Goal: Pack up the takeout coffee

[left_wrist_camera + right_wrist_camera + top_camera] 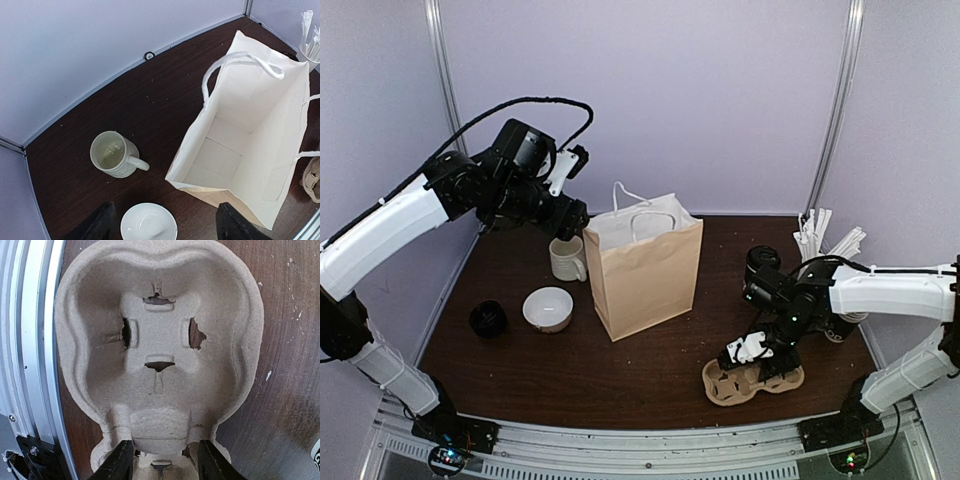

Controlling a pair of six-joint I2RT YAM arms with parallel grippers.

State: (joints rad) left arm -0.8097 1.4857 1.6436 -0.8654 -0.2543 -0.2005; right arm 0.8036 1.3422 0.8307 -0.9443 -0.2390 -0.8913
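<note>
Coffee [488, 319]: stands on the table [650, 375] at the left, just beside the bowl [548, 308] on its outer side. It is apart from the bag [645, 265] and from both grippers.

Bag: upright at centre, mouth open, handles up. The left wrist view shows its inside empty.

Mug [567, 258]: upright behind the bowl, near the bag's left side.

Left gripper [165, 220]: raised above the mug and bowl, looking down. Fingers [102, 225] are spread wide with nothing between them.

Right gripper [164, 462]: low over the carrier [753, 380], which lies flat near the front right edge. Its fingers [119, 462] are closing on either side of the neck between the carrier's wells, not yet clamped on it. The visible wells are empty.
</note>
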